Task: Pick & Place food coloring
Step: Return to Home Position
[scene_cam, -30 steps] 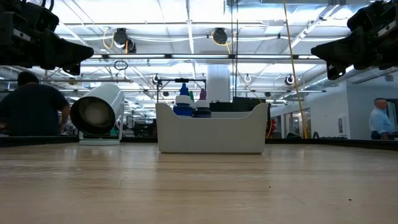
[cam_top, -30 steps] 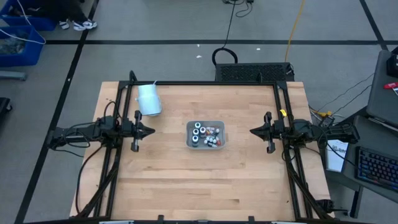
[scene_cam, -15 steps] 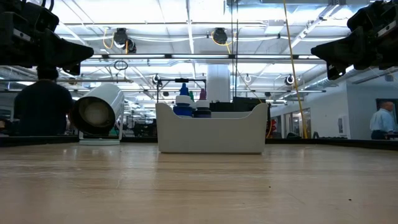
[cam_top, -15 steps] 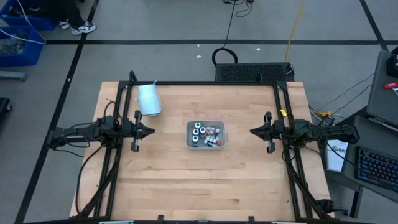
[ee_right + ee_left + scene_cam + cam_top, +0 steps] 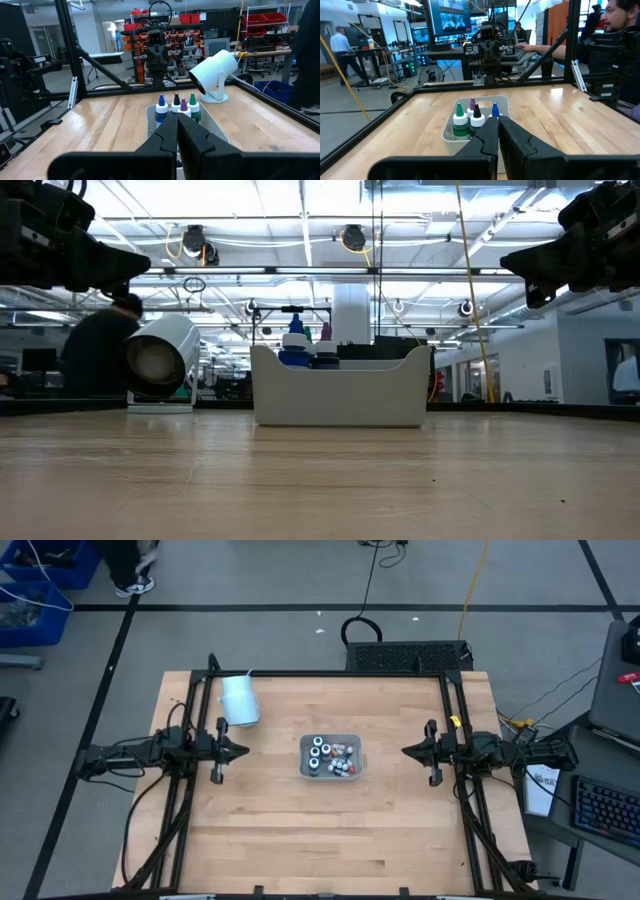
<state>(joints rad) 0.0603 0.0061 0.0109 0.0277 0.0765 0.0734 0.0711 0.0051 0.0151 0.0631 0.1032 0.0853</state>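
The surface [image 5: 320,840] carries a bin [image 5: 303,757] at its middle, well apart from both arms. The left claw [image 5: 243,751] hangs over the left side and the right claw [image 5: 405,751] over the right, each pointing inward. The high view and the wrist views show them narrowed until the tips meet. The low view shows them raised high. A white cylinder [image 5: 240,700] on a stand sits far left. The bottles [image 5: 330,756] stand inside the bin. From above they are pale round tops, the low view catches only tips over the rim, and the wrist views show green, purple, black and blue caps.
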